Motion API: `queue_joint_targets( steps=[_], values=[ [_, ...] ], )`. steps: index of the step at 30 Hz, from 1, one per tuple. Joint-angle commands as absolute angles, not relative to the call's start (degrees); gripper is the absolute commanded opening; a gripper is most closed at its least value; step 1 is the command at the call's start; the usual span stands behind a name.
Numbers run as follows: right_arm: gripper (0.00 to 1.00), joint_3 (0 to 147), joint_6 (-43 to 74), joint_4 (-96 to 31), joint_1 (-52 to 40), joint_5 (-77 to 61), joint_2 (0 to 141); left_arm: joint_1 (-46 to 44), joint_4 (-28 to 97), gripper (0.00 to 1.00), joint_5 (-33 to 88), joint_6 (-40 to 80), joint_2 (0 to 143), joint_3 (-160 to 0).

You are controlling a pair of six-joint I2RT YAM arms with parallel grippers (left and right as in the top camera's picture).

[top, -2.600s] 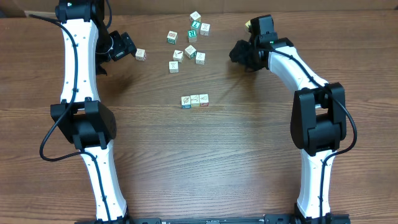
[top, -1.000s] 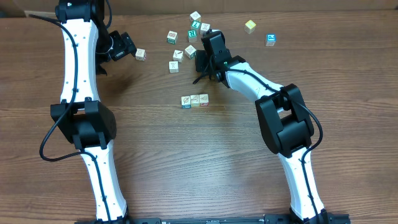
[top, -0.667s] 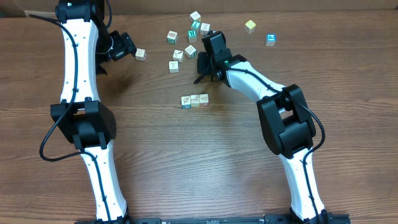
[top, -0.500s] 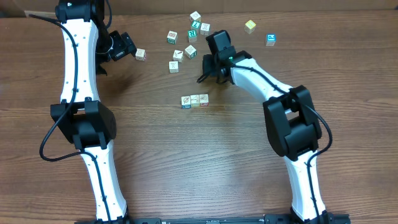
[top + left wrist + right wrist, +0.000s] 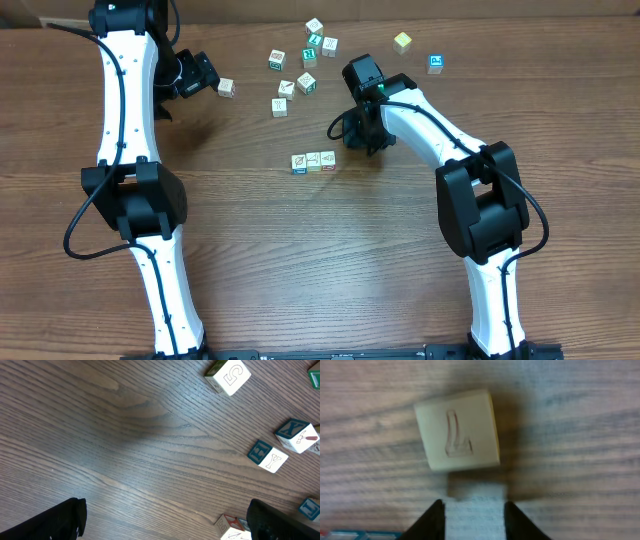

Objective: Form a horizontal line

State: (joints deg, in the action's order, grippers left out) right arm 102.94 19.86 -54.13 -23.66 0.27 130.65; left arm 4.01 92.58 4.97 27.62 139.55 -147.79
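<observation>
The horizontal line [image 5: 313, 161] is a short row of three pale picture cubes touching edge to edge at mid-table. My right gripper [image 5: 352, 135] hangs just behind and to the right of the row's right end. In the right wrist view its fingers [image 5: 475, 502] are partly open with nothing between them. A pale cube with an engraved L-like mark [image 5: 457, 435] lies on the wood just past the fingertips. My left gripper [image 5: 205, 75] is open and empty at the far left, next to a single cube [image 5: 226, 88]. Its fingers are spread wide in the left wrist view [image 5: 165, 525].
Several loose cubes [image 5: 306, 82] are scattered behind the row. A yellowish cube [image 5: 402, 42] and a blue-marked cube [image 5: 435, 63] lie at the back right. The left wrist view shows a "5" cube [image 5: 228, 375] and several others [image 5: 267, 456] along its right side.
My right arm swung from the back right to the loose cubes, then forward and right. The cube at the cluster's right edge is gone from its spot. The left arm has not moved.
</observation>
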Motion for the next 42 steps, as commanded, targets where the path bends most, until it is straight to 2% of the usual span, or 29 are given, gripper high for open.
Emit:
queue_joint_targets(
  steps=[1,3,7,13,19,29,33,36,42],
  values=[
    [0.63,102.87,19.51,-55.46,-23.73,-0.03,128.57,4.05,92.55,1.00,5.39,27.20,138.87,-148.92],
    [0.69,102.87,19.16,-54.96,-23.59,1.28,128.57,4.05,92.55,1.00,5.39,27.18,138.87,-148.92],
    [0.71,102.85,18.63,-50.50,-23.18,5.98,128.57,4.05,92.53,1.00,5.39,27.20,138.87,-148.92],
    [0.57,102.87,14.68,-40.64,-23.11,9.65,128.57,4.05,92.53,0.99,5.39,27.18,138.87,-148.92],
    [0.48,102.85,14.70,-40.42,-23.11,10.66,128.57,4.05,92.55,0.99,5.39,27.18,138.87,-148.92],
    [0.49,102.80,14.72,-42.28,-23.11,10.22,128.81,4.05,92.53,1.00,5.39,27.20,138.87,-148.92],
    [0.37,102.80,14.72,-44.23,-23.11,10.24,128.79,4.05,92.53,0.99,5.39,27.20,138.87,-148.90],
    [0.32,102.80,14.72,-44.31,-23.14,9.69,128.79,4.05,92.53,1.00,5.39,27.20,138.87,-148.92],
    [0.30,102.80,14.74,-47.11,-23.14,2.17,128.79,4.05,92.53,1.00,5.39,27.18,138.87,-148.92]
  ],
)
